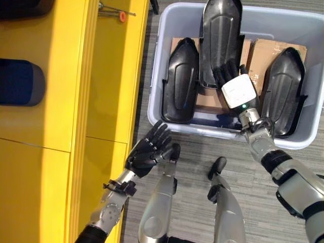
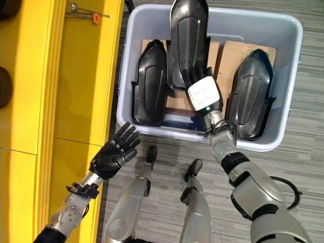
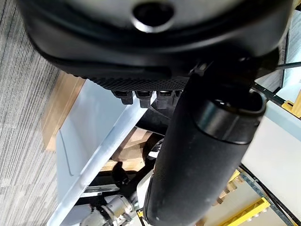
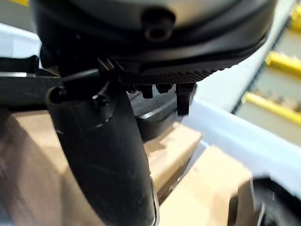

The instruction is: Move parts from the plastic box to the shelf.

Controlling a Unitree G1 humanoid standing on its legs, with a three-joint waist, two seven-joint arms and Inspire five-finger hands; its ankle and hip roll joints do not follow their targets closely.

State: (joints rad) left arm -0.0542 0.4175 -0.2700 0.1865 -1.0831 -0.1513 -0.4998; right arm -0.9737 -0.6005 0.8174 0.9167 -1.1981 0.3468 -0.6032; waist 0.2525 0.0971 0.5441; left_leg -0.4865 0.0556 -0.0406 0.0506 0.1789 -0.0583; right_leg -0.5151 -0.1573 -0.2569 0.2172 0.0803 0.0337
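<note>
left eye view shows my right hand (image 1: 226,76) inside the plastic box (image 1: 167,25), fingers on the middle part (image 1: 221,35); they haven't closed. picking is underway; next, a firm grasp and lift toward the shelf (image 1: 61,101). its long axis runs near-to-far. my left hand (image 1: 149,152) hangs open.

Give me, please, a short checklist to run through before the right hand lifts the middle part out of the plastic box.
1. Right hand at the middle part: ok.
2. Fingers closed around that part: no, they are open against it.
3. Left hand free to help: ok, open, outside the plastic box.
4. Neighbouring parts, left part and right part, apart from the lifted one: ok.
5. Yellow shelf free to receive: cannot tell.
</note>
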